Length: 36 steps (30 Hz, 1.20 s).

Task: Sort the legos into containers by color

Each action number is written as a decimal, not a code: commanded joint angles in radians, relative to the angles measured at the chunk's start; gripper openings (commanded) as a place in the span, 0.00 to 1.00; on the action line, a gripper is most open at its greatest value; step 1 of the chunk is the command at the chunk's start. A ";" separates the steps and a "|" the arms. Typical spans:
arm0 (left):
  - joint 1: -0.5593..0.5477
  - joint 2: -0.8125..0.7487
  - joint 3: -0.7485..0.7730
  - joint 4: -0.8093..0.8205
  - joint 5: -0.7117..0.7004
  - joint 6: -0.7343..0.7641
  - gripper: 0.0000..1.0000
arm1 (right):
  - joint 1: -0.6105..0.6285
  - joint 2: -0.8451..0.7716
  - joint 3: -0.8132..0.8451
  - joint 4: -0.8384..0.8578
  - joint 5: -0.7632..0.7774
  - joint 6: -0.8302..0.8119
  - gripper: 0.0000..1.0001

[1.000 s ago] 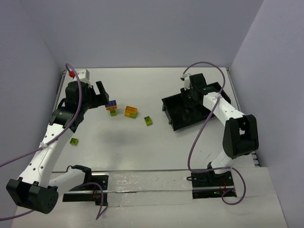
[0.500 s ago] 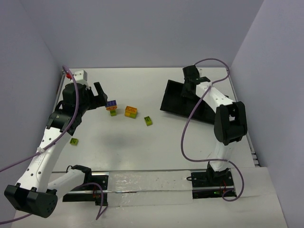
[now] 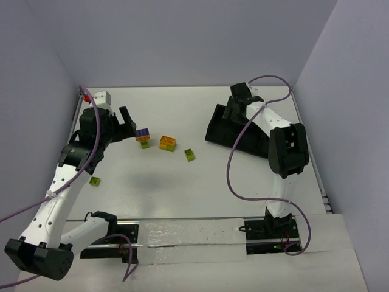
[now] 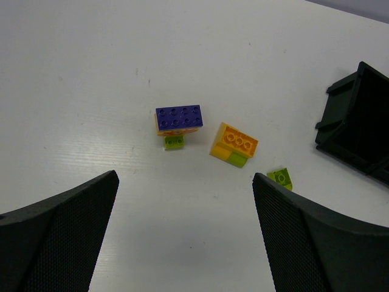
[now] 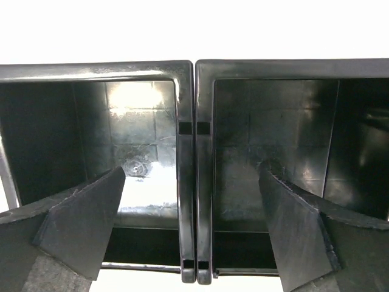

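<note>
Hovering spread wide and empty, the right pincer faces two compartments of the black tray, which sits toward the far right corner of the desk. The left pincer, equally wide and empty, hangs above the blue-purple brick, orange-yellow brick and lime green brick mid-desk.

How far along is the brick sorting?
Nothing sorted: the two tray compartments the right wrist shows are empty. Nothing in hand: the left gripper and right gripper are open. Left: every brick in view, such as the blue-purple brick, orange-yellow brick and lime green brick, lies on the table.
</note>
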 commanded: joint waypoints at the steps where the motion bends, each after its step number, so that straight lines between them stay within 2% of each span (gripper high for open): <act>1: -0.005 -0.010 0.048 0.006 -0.007 -0.007 0.99 | 0.014 -0.136 0.056 0.025 0.048 -0.017 1.00; 6: -0.005 -0.001 0.044 0.025 -0.005 -0.013 0.99 | 0.074 -0.295 0.053 0.032 0.072 -0.100 1.00; 11: -0.006 0.012 0.039 0.037 0.000 -0.020 0.99 | 0.249 -0.397 -0.059 0.095 0.033 -0.254 1.00; 14: -0.006 0.020 0.039 0.048 0.000 -0.029 0.99 | 0.368 -0.413 -0.134 0.160 0.080 -0.286 1.00; 15: -0.005 0.023 0.040 0.050 0.001 -0.033 0.99 | 0.432 -0.409 -0.174 0.194 0.057 -0.283 1.00; 18: -0.006 0.033 0.046 0.046 -0.011 -0.043 0.99 | 0.469 -0.357 -0.193 0.172 -0.024 -0.214 1.00; 23: -0.006 0.033 0.047 0.028 -0.031 -0.040 0.99 | 0.550 -0.304 -0.264 0.233 -0.047 -0.213 1.00; 32: -0.006 0.011 0.031 0.023 -0.038 -0.043 0.99 | 0.571 -0.139 -0.251 0.245 -0.089 -0.211 0.98; 36: -0.006 0.000 0.028 0.016 -0.041 -0.041 0.99 | 0.571 -0.076 -0.234 0.249 -0.077 -0.211 0.89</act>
